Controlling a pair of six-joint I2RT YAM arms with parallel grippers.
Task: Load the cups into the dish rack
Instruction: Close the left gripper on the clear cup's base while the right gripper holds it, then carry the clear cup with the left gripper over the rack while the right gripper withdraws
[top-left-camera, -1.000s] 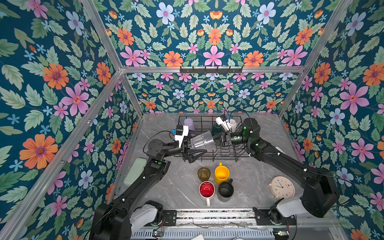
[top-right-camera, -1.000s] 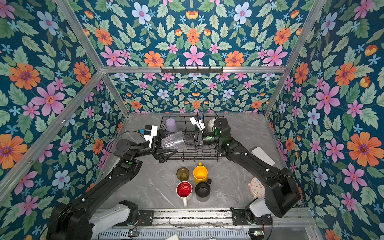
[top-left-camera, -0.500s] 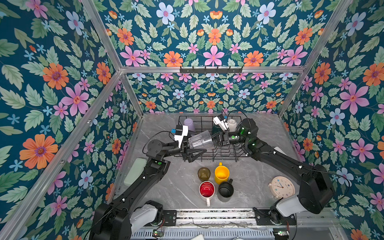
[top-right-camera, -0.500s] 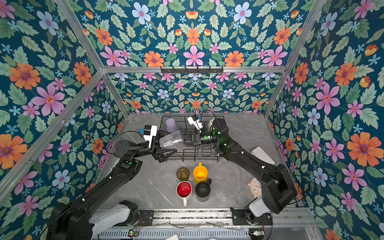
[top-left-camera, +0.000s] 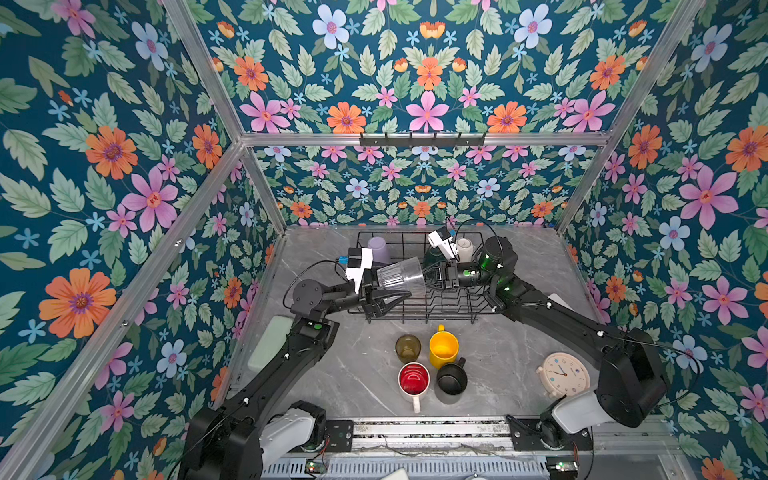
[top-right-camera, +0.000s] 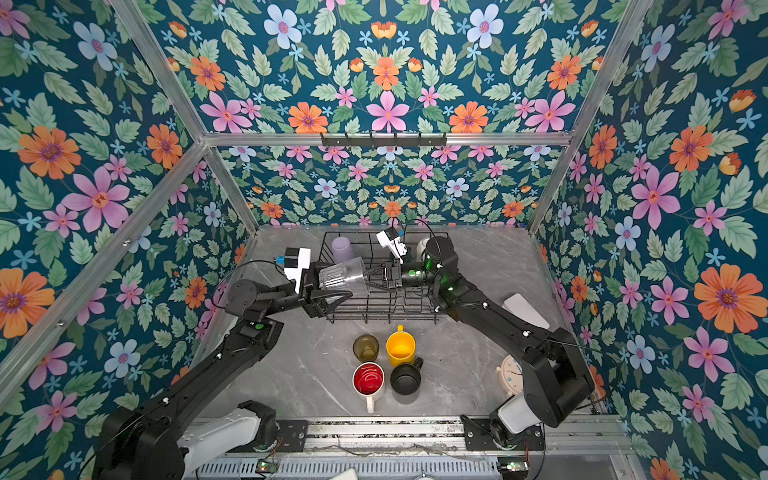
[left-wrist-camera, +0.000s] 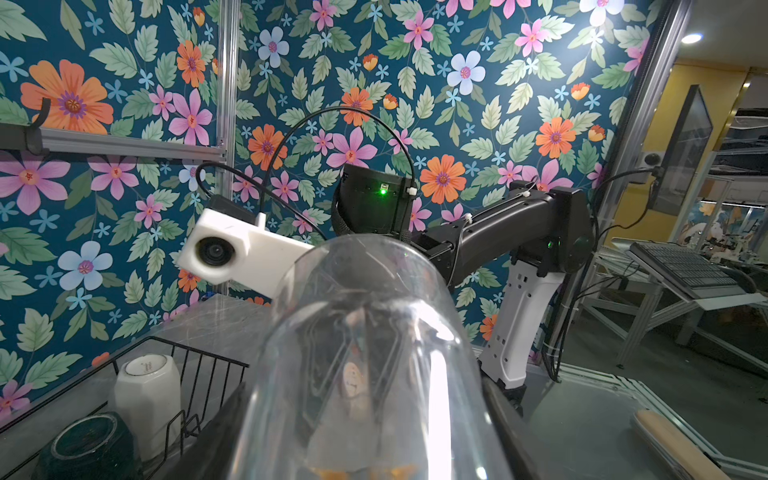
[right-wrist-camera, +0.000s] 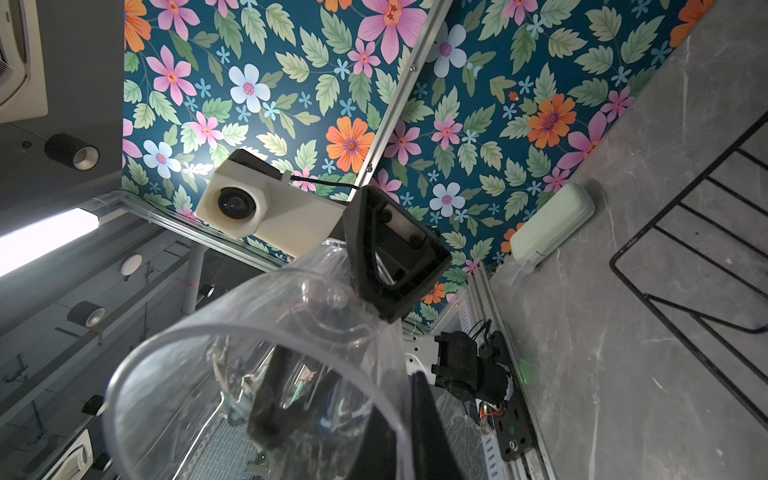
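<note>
step: handover of the clear glass (top-left-camera: 400, 275) between the two grippers, above the near-left corner of the dish rack (top-left-camera: 419, 316)
glass pose: lying on its side in the air, wide mouth pointing toward the right arm
right gripper (top-left-camera: 433, 275): jaws pinched tight on the thin wall at the mouth end of the glass, carrying it
left gripper (top-left-camera: 384, 300): jaws standing partly apart around the base end; one finger (right-wrist-camera: 390, 266) is lying against the outer wall; cannot tell if it is gripping yet
doing it well: left jaws should be closing firmly on the wall before the right lets go; thin smooth plastic, likely slipping or flexing if squeezed off-centre
arm pose: both forearms reaching level over the rack's near edge, wrists facing each other
rest of cups: lilac tumbler (top-left-camera: 378, 248), teal mug (left-wrist-camera: 89, 446) and white mug (left-wrist-camera: 145, 397) sitting in the rack; olive glass (top-left-camera: 407, 347), yellow mug (top-left-camera: 444, 347), red-lined mug (top-left-camera: 413, 380), black mug (top-left-camera: 451, 379) waiting in front of the rack
</note>
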